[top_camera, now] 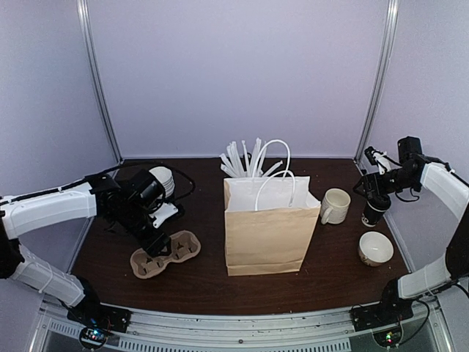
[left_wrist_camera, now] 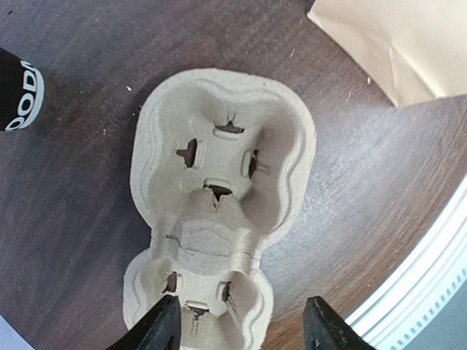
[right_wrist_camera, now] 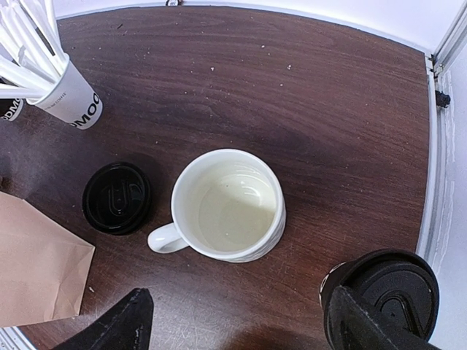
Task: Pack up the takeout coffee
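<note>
The takeout coffee [top_camera: 374, 211] is a small black paper cup with a black lid, standing at the far right of the table. In the right wrist view the coffee [right_wrist_camera: 398, 288] sits at the bottom right. My right gripper [right_wrist_camera: 233, 324] is open and empty; its right finger [right_wrist_camera: 357, 324] overlaps the cup's left side, and the cup is not between the jaws. From above, the right gripper [top_camera: 376, 192] hovers just above the cup. My left gripper [left_wrist_camera: 241, 332] is open and empty over the near end of a cardboard cup carrier [left_wrist_camera: 219, 182].
A brown paper bag [top_camera: 267, 227] with white handles stands open mid-table. A white mug [right_wrist_camera: 230, 208], a loose black lid [right_wrist_camera: 117, 197] and a cup of white sticks [right_wrist_camera: 69, 98] lie nearby. A bowl [top_camera: 375, 248] sits front right. A cup stack [top_camera: 163, 180] stands behind the carrier [top_camera: 165, 254].
</note>
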{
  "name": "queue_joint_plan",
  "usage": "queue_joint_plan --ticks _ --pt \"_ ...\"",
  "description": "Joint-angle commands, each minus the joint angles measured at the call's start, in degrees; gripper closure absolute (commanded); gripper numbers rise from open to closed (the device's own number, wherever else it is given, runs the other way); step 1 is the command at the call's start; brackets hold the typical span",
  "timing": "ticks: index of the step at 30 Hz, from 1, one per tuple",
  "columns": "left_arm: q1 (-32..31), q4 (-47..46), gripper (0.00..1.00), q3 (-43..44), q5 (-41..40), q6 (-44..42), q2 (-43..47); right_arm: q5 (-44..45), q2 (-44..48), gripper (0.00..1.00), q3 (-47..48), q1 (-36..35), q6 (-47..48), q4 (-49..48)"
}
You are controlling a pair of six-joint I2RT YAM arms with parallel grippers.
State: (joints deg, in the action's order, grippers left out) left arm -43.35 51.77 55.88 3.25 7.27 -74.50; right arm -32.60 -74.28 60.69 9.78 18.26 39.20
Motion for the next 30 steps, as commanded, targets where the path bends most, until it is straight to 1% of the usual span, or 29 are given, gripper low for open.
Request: queue_joint_plan --ticks 1,6,9,12,16,24,26,30 --pt "1.82 2.95 0.43 1.02 3.48 -6.72 -4.28 -1.14 0.12 0.13 -0.13 0.3 0.77 -0.03" --pt "1.87 4.61 0.48 3.25 4.5 -8.7 -11.65 -0.93 0.91 0.13 -0.3 0.27 0.64 0.01" --pt "1.87 4.64 0.5 4.06 2.54 -9.02 -13.82 -0.95 1.07 0.13 -0.39 0.31 0.64 -0.03" --pt "1.87 4.7 0.51 4.32 0.94 -9.42 -14.32 -1.22 0.71 0.13 -0.39 0.26 0.65 -0.09" --pt "1.87 4.53 0.57 4.5 -0.27 -9.44 -14.34 -1.58 0.21 0.13 -0.22 0.31 0.7 0.0" --pt "2.38 4.31 0.61 6.37 -2.37 -10.48 -14.75 -1.59 0.19 0.13 -0.22 0.28 0.64 0.05" --pt "2.65 4.13 0.61 7.12 -2.37 -10.57 -15.93 -1.63 0.14 0.13 -0.22 0.26 0.64 0.0" --pt "2.66 4.04 0.55 8.32 -2.37 -10.95 -17.81 -1.6 0.19 0.13 -0.3 0.32 0.66 0.16"
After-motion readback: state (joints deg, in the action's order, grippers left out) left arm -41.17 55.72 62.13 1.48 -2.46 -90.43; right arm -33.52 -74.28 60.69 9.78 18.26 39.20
